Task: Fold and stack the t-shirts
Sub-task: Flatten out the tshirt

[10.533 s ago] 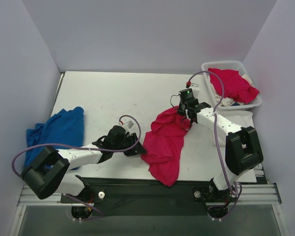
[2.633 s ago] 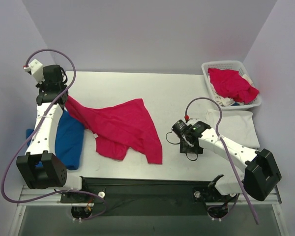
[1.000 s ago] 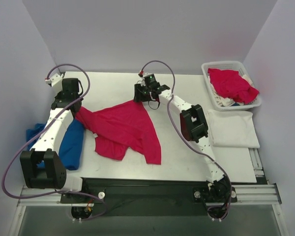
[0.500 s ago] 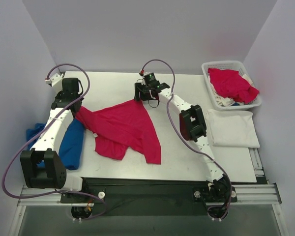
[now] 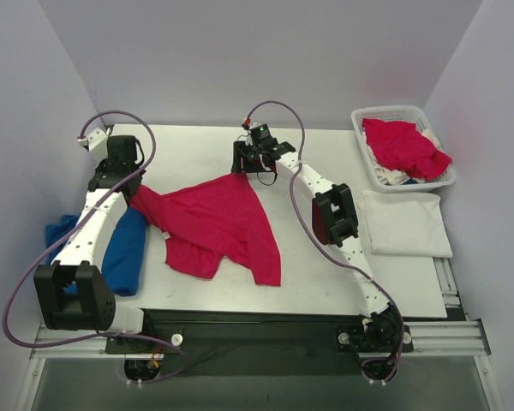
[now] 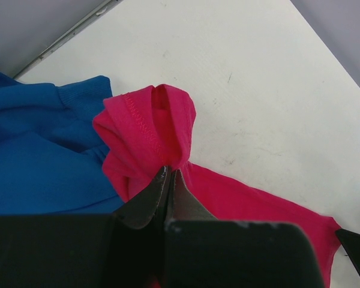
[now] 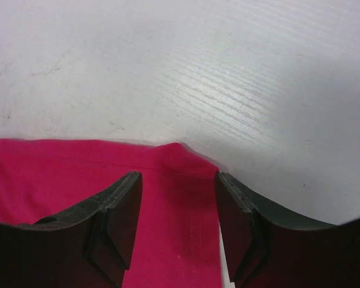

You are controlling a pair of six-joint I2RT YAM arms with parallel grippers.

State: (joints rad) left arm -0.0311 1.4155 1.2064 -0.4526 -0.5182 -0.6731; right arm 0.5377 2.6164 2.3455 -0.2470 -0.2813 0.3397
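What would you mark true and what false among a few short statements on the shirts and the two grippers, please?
1. The left gripper is shut on a bunched bit of the red shirt. True.
2. The right gripper is clamped shut on that shirt too. False: its jaws stand open astride the shirt's far corner.
3. The basket holds nothing. False: another red shirt lies heaped in it.
4. A white shirt lies flat on the table, on the near side of the basket. True.
5. The blue cloth lies at the table's right end. False: it lies at the left edge, by the left arm.
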